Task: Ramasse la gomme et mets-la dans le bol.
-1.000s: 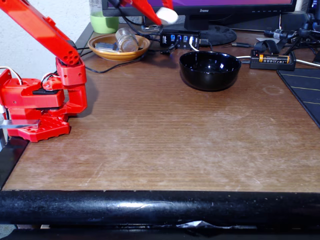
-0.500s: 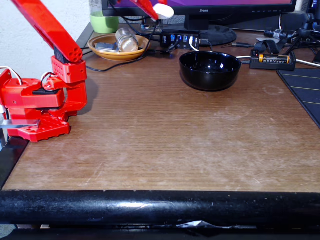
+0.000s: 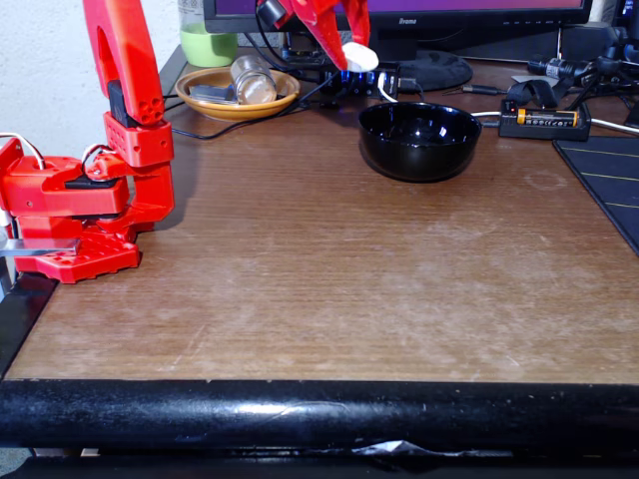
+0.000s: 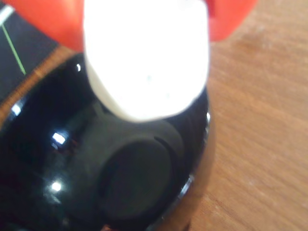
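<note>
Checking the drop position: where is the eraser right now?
In the fixed view the eraser is held in the gripper, in the air just above and left of the black bowl.

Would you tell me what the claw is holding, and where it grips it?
The claw holds the white eraser by its upper end, above the black bowl.

A worn brown wooden table (image 3: 329,269) carries the black bol (image 3: 419,140) far right of centre, an orange dish (image 3: 238,96) far left, and what looks like a battery charger (image 3: 544,122) far right.
</note>
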